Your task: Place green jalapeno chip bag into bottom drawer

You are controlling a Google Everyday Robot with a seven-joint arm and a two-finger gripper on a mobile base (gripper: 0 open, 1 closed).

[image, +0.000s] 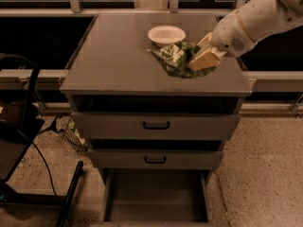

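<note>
A: Where's the wrinkly green foil jalapeno chip bag?
B: Above the grey tabletop, at five o'clock from the round white bowl. The hand is clamped on its three o'clock end.
A: The deep grey bottom drawer?
B: Open, at six o'clock.

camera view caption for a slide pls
Gripper at the green jalapeno chip bag above the cabinet top, by the white bowl; bottom drawer open below.

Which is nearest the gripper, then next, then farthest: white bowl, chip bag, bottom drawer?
1. green jalapeno chip bag, held in the gripper, above the right side of the cabinet top.
2. white bowl, just behind, to the left.
3. bottom drawer, open, far below.
</note>
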